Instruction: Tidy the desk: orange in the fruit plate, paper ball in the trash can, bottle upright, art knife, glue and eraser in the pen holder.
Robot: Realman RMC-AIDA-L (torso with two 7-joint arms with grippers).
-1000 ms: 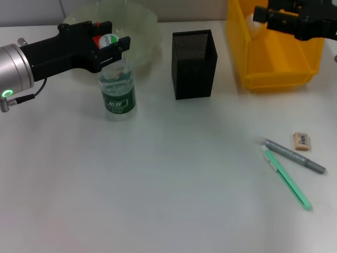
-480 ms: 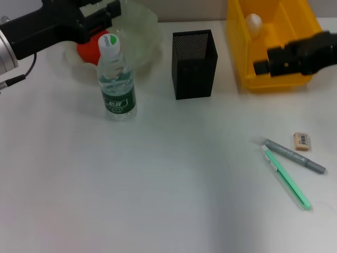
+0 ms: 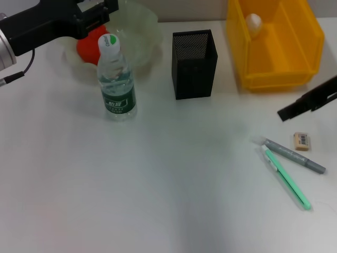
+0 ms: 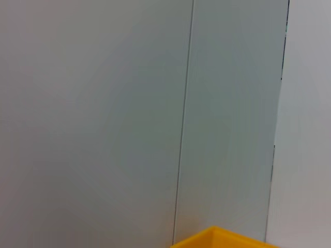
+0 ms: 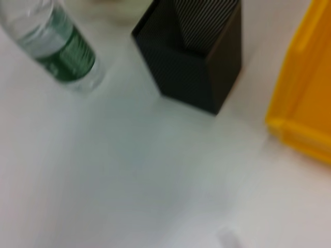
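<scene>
Three items remained on the counter [image 3: 168, 200]: eraser [image 3: 301, 141] and two pens, near the right end effector [image 3: 287, 113], its opening unclear. Orange [image 3: 87, 46] sat in fruit plate [image 3: 142, 31]; left end effector [image 3: 102, 9] above, opening likewise unclear.

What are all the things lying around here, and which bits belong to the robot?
orange: one, red-orange, in the fruit plate
fruit plate: one, pale green, far left
bottle: one, clear with green label, upright before the plate
pen holder: one, black mesh, centre back
trash can: one, yellow, far right
paper ball: one, white, inside the trash can
eraser: one, beige, near right
grey pen-like tool: one, beside the eraser
green pen-like tool: one, next to the grey one
left gripper: black, above the plate
right gripper: black, near the eraser
</scene>
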